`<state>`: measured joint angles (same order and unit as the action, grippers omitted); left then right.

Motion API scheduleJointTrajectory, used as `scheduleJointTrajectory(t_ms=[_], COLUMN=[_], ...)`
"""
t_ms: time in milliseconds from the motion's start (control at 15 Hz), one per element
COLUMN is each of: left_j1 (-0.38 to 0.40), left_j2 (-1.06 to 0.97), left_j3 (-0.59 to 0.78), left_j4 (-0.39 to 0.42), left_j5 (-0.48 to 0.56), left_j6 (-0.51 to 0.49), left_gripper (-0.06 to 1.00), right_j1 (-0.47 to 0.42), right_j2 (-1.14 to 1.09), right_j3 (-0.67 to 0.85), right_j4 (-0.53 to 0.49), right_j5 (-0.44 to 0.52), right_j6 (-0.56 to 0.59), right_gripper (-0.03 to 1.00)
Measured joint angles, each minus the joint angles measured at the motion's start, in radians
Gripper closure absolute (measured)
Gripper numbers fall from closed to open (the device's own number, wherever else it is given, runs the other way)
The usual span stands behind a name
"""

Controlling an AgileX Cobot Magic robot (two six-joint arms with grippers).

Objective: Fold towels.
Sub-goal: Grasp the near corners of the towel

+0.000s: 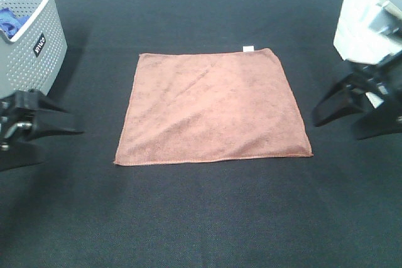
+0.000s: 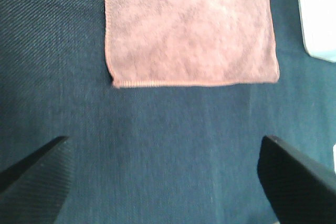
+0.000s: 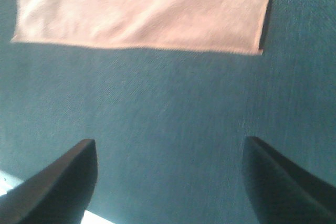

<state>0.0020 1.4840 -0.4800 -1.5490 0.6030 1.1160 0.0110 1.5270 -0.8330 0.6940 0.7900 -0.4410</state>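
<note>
The reddish-brown towel [image 1: 213,108] lies flat and unfolded in the middle of the black table, with a small white tag [image 1: 249,48] at its far right corner. It also shows in the left wrist view as the towel [image 2: 189,30] and in the right wrist view as the towel [image 3: 147,9]. My left gripper [image 1: 44,131] hangs open off the towel's left edge, apart from it. My right gripper [image 1: 342,116] stands open off the towel's right edge, also apart. Nothing sits between either pair of fingers [image 2: 294,179], [image 3: 58,182].
A grey perforated basket [image 1: 34,42] holding a blue cloth [image 1: 9,22] stands at the back left. A white container [image 1: 370,17] stands at the back right, close behind my right arm. Black cloth [image 1: 207,218] covers the table.
</note>
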Motion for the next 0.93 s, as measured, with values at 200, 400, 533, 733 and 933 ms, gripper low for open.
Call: scheduleJointTrajectory(t_ms=[200,400,533,733,933], left_j1=[0.0,0.0,0.0,0.0,0.0], left_j2=[0.186,0.294,0.39,0.479,0.518], left_j3=[-0.024,-0.085,-0.154,-0.214,-0.252], left_j4=[-0.167,-0.179,-0.183,-0.185,-0.185], left_j5=[0.051,0.118,0.153,0.155,0.178], left_j6=[0.229,0.262,0.272,0.272,0.272], left_gripper=[0.05,0.06,0.11,0.13,0.14], right_j1=[0.0,0.0,0.0,0.0,0.0], right_j2=[0.182,0.282,0.36,0.415,0.46], right_j3=[-0.048,-0.104,-0.161,-0.182,-0.203], right_j4=[0.125,0.165,0.169,0.15,0.146], right_j5=[-0.013,-0.013,-0.016,-0.051,-0.062], right_j6=[-0.139,-0.19,-0.2,-0.209,-0.216], right_gripper=[0.24,0.24,0.24,0.24,0.24])
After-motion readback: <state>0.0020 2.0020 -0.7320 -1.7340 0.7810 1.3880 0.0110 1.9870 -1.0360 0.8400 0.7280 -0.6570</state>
